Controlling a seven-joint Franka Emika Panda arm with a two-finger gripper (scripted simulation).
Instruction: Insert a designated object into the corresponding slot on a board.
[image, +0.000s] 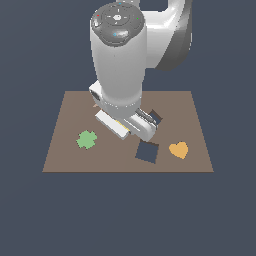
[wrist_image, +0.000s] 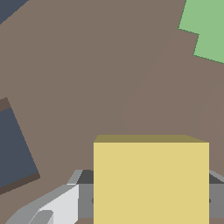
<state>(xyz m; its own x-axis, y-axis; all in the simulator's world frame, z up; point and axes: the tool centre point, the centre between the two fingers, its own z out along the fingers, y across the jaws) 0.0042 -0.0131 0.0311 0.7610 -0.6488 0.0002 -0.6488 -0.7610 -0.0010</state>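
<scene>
The tool (image: 123, 127) sits low over the middle of the brown board (image: 65, 145), hanging from the big white arm (image: 119, 65) that blocks much of the scene in the exterior view. From the wrist view its two grey fingers (wrist_image: 85, 199) stand on either side of the yellow block (wrist_image: 151, 181), pressed against its flanks, so the tool is clamped on the yellow block. In the exterior view only a thin sliver of that yellow (image: 119, 125) peeks out under the white hand, so I cannot tell from there whether the block is lifted or resting on the board.

Just beside the tool, toward the exterior view's right and nearer the camera, lies the larger dark square cut-out (image: 147, 151), turned slightly askew; it stands open with nothing in it. The wrist view catches one corner of a dark cut-out (wrist_image: 13, 148) with its sunken brown wall, apart from the block. A second, smaller dark cut-out (image: 155, 117) shows partly behind the hand.

Further out, the green clover (image: 86, 139) lies flat on the board toward the exterior view's left, and its edge also shows in the wrist view (wrist_image: 205, 28). The orange heart (image: 178, 149) lies flat near the board's right side, just beyond the larger cut-out.
</scene>
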